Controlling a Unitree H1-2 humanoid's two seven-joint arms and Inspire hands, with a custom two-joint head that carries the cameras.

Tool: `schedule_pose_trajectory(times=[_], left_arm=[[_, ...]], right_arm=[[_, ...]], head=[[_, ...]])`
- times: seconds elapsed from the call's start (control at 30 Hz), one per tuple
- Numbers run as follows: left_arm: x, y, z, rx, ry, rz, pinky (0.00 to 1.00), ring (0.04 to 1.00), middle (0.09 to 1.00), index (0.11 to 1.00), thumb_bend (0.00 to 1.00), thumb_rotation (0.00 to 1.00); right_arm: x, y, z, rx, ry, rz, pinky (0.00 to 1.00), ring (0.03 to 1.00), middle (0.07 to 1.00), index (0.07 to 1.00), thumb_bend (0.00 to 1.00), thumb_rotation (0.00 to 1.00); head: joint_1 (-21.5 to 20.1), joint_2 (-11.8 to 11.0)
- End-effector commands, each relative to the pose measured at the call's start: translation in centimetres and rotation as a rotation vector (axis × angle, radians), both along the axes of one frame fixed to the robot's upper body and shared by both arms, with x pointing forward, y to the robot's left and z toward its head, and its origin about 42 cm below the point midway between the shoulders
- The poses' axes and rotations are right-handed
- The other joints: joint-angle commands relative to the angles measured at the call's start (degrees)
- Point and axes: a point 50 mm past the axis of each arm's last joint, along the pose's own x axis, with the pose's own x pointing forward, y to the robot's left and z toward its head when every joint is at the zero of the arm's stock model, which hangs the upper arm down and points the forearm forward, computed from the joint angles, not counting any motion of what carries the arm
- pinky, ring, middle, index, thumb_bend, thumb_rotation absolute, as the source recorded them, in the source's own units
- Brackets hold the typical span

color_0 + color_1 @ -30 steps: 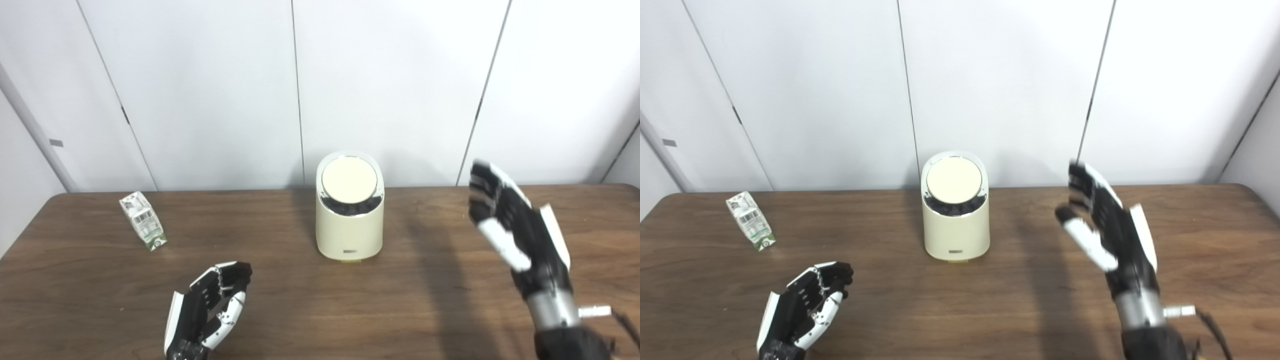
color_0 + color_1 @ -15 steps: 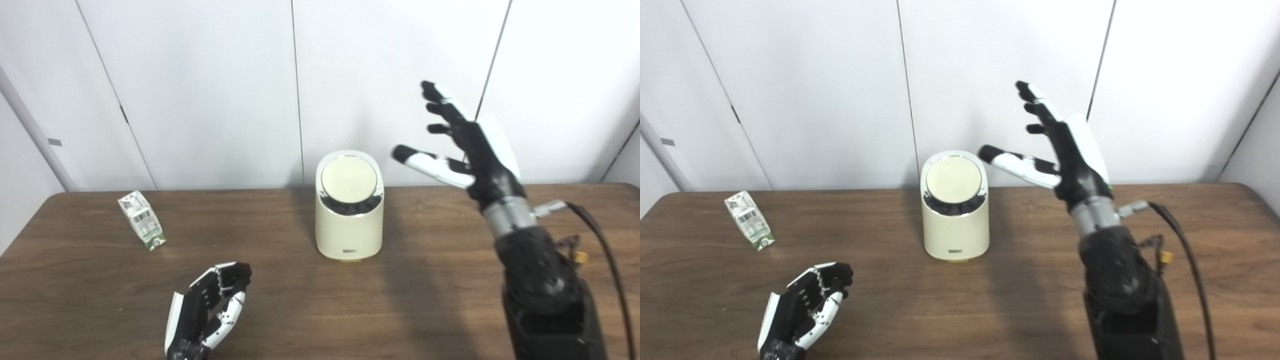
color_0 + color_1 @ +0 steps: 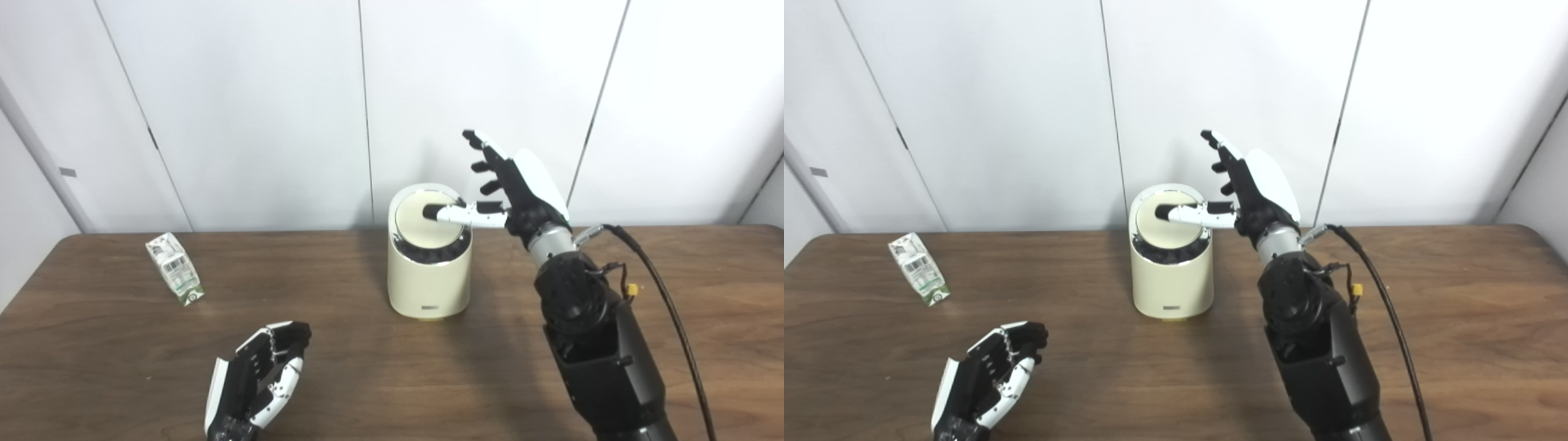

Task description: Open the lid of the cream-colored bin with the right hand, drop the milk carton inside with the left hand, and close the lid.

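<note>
Holding its thumb over the bin [image 3: 429, 275] lid [image 3: 422, 223], the right robot hand [image 3: 511, 190] is spread wide, empty; an off-centre push could tip the bin.

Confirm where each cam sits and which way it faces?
Left eye view: on the head, looking forward and down at the table; the bin sits centre, both arms rise from the bottom edge.
Right eye view: beside it, facing the same way; the bin appears further left.
Shared: milk carton far left, left hand curled near the table's front, right hand open, thumb over the lid.
</note>
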Motion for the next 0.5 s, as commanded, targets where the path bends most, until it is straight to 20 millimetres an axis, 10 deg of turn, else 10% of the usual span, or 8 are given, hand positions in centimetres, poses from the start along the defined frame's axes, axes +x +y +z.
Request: schedule_pose_trajectory(times=[0.0,0.47], left_arm=[[0.3,-0.2,1.4,0.001,-0.058,-0.003,0.62,0.682,0.68,0.676,0.25,0.31],[0.3,-0.1,1.4,0.008,-0.056,-0.008,0.63,0.684,0.684,0.683,0.26,0.35]], right_arm=[[0.4,0.6,2.0,0.013,-0.072,-0.003,0.69,0.844,0.925,0.929,0.81,0.44],[2.5,0.1,0.3,0.003,-0.01,-0.054,0.71,0.868,0.935,0.929,0.78,0.39]], head=[[-0.08,0.05],[0.04,0.12]])
